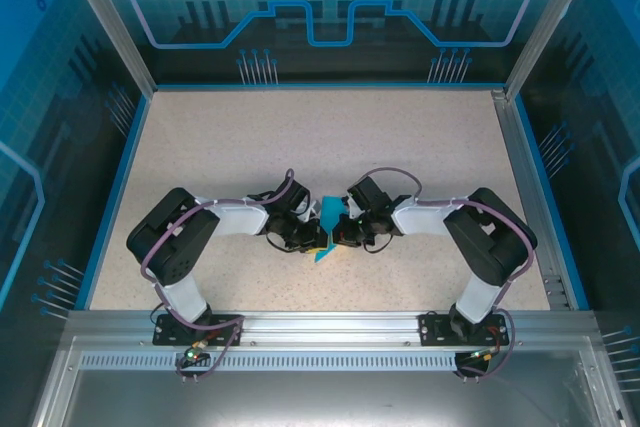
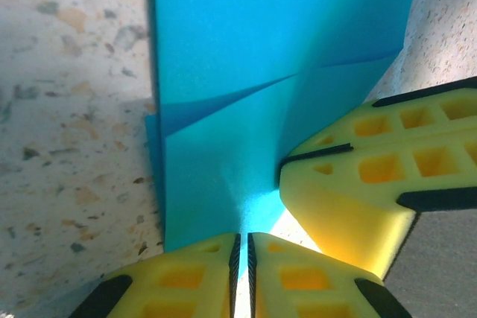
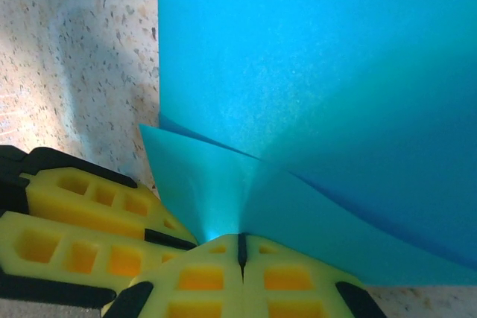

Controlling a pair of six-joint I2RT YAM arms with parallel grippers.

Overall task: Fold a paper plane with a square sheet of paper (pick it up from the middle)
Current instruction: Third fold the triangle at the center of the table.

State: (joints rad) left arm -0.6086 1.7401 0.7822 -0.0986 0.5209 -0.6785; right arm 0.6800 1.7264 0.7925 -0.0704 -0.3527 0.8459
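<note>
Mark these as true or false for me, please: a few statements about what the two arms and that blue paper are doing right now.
1. The left gripper and the right gripper both pinch the cyan-blue paper. True.
2. The paper lies flat and unfolded. False: it shows creases and overlapping folded layers.
3. The grippers stand at opposite corners. False: they meet close together near the middle of the table.
4. The fingers are yellow with black edging. True.
</note>
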